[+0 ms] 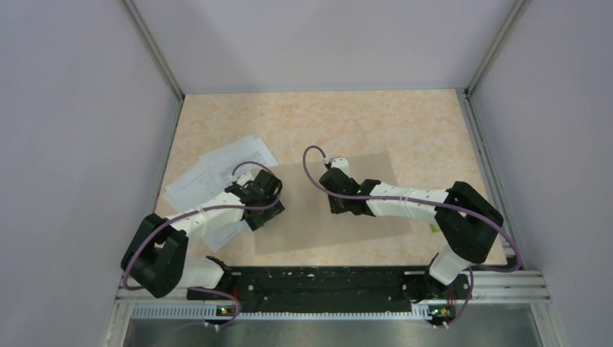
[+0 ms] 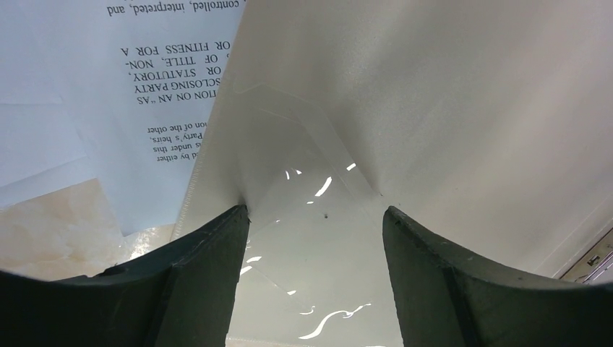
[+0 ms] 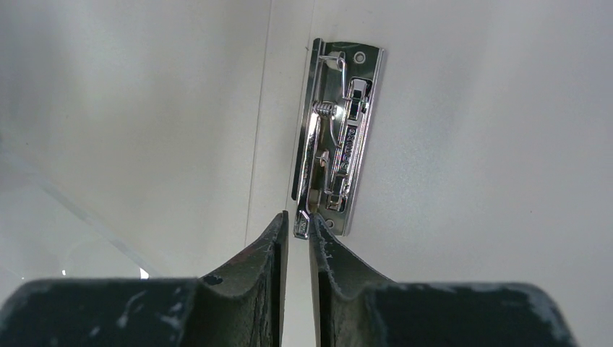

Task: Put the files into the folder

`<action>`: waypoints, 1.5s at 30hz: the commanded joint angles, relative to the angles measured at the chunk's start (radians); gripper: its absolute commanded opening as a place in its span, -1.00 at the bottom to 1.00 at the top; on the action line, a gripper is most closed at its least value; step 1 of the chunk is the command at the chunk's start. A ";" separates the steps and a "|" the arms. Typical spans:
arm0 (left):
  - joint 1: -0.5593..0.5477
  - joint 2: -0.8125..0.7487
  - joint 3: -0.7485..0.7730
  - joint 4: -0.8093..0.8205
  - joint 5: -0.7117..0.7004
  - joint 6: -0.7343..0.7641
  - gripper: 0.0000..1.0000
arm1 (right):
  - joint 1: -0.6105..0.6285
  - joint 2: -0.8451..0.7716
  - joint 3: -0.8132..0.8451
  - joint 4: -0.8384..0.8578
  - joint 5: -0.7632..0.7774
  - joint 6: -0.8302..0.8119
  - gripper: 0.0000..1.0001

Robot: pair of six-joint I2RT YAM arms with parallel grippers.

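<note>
So far nothing is filed: the files (image 1: pixel 217 172) lie loose at the left of the table (image 1: pixel 405 123) beside the open folder (image 1: pixel 318 233), the left pincer (image 2: pixel 316 211) wide at its edge, the right pincer (image 3: pixel 298 215) almost closed at its metal clip (image 3: pixel 338 137).

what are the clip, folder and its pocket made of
clip: metal, chrome-bright; mirror reflections and a small spring show.
folder: matte, pale, smooth; card or plastic, can't tell.
pocket: clear glossy film, likely plastic, by its glints.
</note>
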 commanded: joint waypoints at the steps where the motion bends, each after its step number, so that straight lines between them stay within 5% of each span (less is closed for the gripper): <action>1: 0.003 0.040 -0.009 -0.030 -0.074 -0.003 0.48 | 0.005 0.026 0.009 0.002 0.018 0.006 -0.68; 18: 0.005 0.080 0.008 -0.058 -0.086 -0.008 0.46 | 0.008 0.067 -0.021 -0.035 0.046 -0.002 -0.87; 45: 0.058 0.158 0.022 -0.088 -0.062 0.038 0.46 | 0.055 0.169 -0.079 -0.220 0.289 0.120 -0.95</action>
